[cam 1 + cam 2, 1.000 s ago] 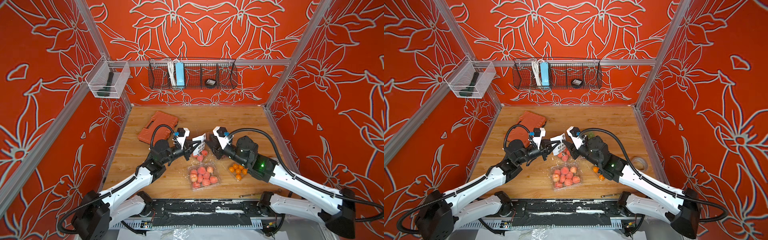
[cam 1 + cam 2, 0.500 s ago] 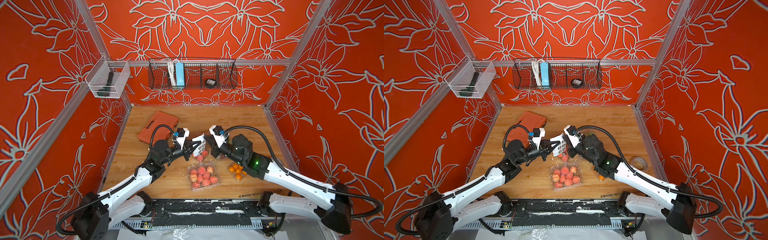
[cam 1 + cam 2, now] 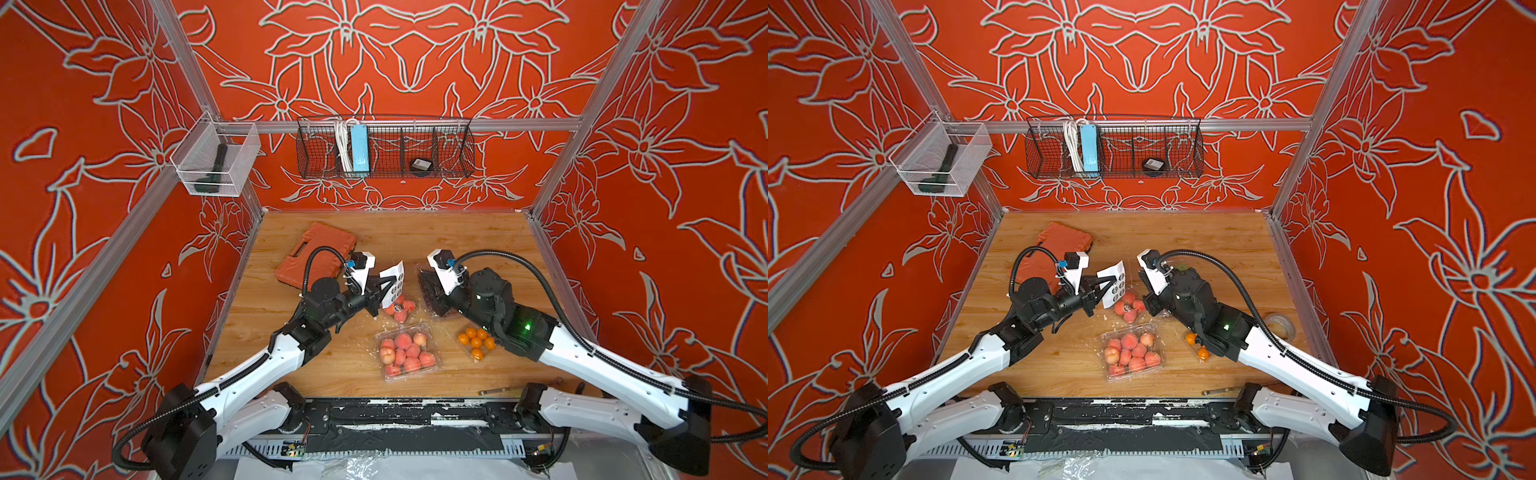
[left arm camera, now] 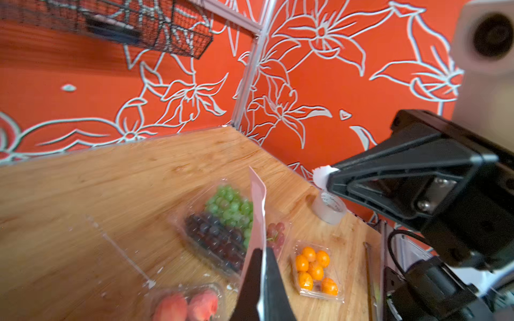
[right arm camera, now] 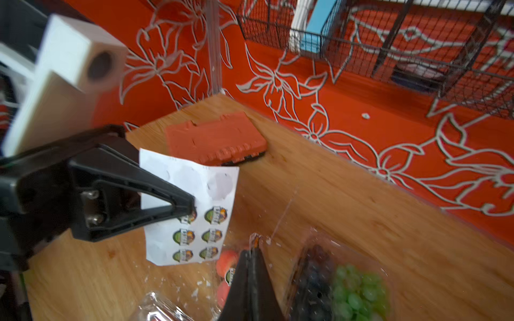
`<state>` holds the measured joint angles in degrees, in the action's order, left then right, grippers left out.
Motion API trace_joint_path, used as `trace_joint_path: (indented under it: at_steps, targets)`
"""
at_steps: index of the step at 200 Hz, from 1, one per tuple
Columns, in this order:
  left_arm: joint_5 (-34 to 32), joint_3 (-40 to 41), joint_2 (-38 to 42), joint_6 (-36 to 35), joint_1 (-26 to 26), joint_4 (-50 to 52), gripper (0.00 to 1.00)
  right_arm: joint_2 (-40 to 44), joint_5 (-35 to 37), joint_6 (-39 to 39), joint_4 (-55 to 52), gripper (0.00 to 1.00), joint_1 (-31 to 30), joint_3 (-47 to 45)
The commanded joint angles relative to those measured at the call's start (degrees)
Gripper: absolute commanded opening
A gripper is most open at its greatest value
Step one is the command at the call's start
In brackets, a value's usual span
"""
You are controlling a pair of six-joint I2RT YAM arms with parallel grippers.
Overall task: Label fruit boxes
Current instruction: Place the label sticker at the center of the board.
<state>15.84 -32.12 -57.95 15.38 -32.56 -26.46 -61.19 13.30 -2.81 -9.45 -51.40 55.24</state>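
Pinching white paper sticker sheet (image 5: pixel 194 180): left gripper (image 5: pixel 192 208); right gripper (image 4: pixel 329 173) clamped on small round sticker (image 4: pixel 319 175).

Walls (image 3: pixel 415 62) red-orange with white flower outlines, table (image 3: pixel 457 241) light woodgrain, tool case (image 3: pixel 320 239) orange, grape box (image 4: pixel 219 219) green and purple.

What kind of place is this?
Most likely a robot laboratory cell: a wooden table closed in by red flower-patterned walls, a left arm and a right arm mounted at its front edge, and a wire basket on the back wall.
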Motion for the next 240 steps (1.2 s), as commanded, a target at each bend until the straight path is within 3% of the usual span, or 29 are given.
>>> trace_joint_path:
  at_steps: [1,28,61,103,187,233,240]
  targets:
    - [-9.9,1.4,3.7,5.1,0.7,6.7,0.00,-4.1,10.0,-6.2,-18.2,0.00,2.4,5.1]
    - [-6.7,6.6,5.1,9.7,4.9,9.5,0.00,-10.9,5.8,-12.1,-31.6,0.00,11.0,9.2]
    - [-6.5,9.5,-0.6,11.4,6.2,13.1,0.00,-16.7,3.6,-12.9,-34.4,0.00,16.4,10.2]
    - [-11.0,11.6,-2.4,11.9,6.2,13.0,0.00,-21.7,1.8,-12.1,-34.3,0.00,17.1,12.5]
    - [-11.1,11.8,-4.4,11.8,6.2,11.3,0.00,-30.8,-3.3,-10.6,-32.1,0.00,19.3,16.2]
    - [-13.6,10.9,-7.6,12.2,6.4,12.0,0.07,-33.9,-6.9,-11.3,-31.9,0.00,20.6,16.7]
    - [-13.9,10.8,-7.7,12.2,6.4,12.1,0.08,-34.1,-7.3,-11.5,-31.9,0.05,20.9,16.7]
